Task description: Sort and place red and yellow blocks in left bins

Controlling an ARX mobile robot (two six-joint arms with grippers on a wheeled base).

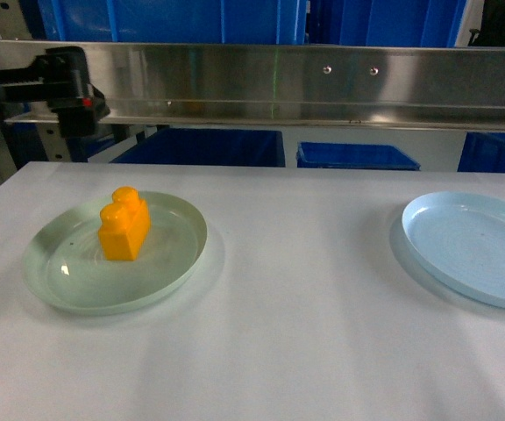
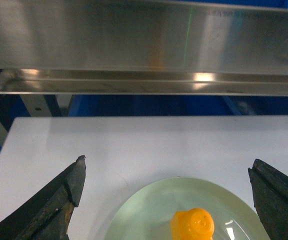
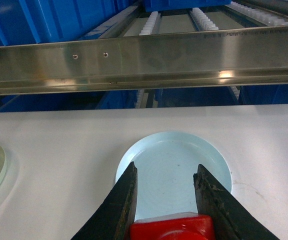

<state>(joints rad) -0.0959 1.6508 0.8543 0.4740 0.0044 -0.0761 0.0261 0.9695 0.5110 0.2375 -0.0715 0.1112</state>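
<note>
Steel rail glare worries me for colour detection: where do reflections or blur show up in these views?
Head view: the brushed steel rail shows soft streaks, and a small highlight sits on the pale green plate. Left wrist view: bright spots on the rail, open gripper fingers blurred. Right wrist view: the red block looks soft.

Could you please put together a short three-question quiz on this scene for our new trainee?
1. True or false: the yellow block lies in the green plate.
2. What does the right gripper hold? A. a red block B. a yellow block C. nothing
3. Fill in: in the right wrist view, the plate below the right gripper is the ____ plate.

Key: 1 true. 2 A: it grips the red block, while the left gripper is open and holds nothing. 3 blue.
</note>
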